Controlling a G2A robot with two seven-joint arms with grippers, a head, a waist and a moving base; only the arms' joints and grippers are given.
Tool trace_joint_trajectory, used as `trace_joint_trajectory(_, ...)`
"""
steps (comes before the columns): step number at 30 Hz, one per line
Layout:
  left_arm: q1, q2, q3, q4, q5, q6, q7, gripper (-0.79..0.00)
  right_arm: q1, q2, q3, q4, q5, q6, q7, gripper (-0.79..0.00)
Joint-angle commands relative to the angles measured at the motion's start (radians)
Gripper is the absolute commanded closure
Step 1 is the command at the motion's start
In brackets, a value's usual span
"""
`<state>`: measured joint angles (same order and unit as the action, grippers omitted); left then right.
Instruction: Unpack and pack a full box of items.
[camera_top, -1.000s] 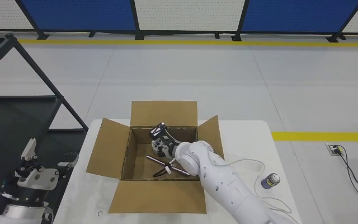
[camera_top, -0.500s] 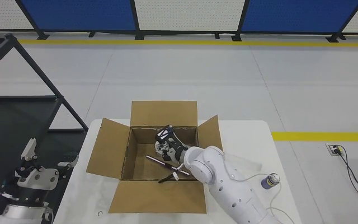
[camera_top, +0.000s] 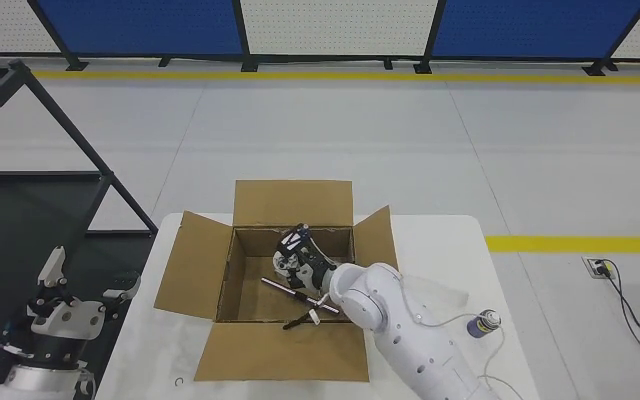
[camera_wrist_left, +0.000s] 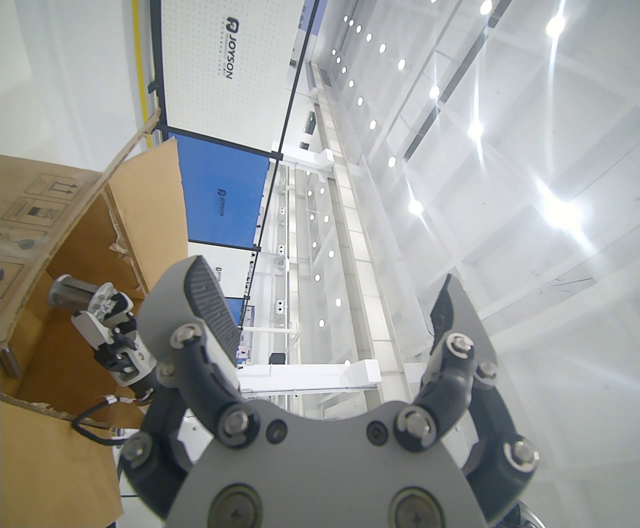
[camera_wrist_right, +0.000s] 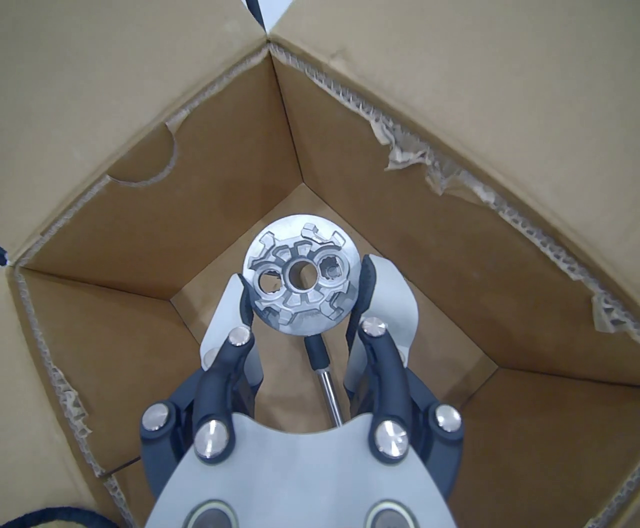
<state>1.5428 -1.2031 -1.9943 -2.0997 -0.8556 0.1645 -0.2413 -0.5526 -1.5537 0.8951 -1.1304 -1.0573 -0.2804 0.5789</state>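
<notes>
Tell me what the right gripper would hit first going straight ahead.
Probably the brown cardboard box's floor near a corner, though depth is unclear; the right gripper grips a round grey metal disc.

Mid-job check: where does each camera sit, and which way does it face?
Top view: above the arms, looking down on the table and open box; right arm over it.
Left wrist view: beside the box, tilted up at the ceiling; open left hand in front.
Right wrist view: above the box, facing its floor; right hand shut on a metal disc.
Shared: all three show the box.
</notes>
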Motion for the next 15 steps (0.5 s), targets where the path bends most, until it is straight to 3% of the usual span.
trace_joint_trajectory(1, 0.000, 0.000, 0.000, 0.000, 0.000, 0.000, 0.000, -0.785, -0.012, 0.008, 0.022, -0.032, -0.003, -0.021, 0.004, 0.000)
trace_joint_trajectory(15, 0.000, 0.000, 0.000, 0.000, 0.000, 0.000, 0.000, -0.785, -0.303, 0.090, 0.228, -0.490, -0.057, -0.128, 0.055, 0.000)
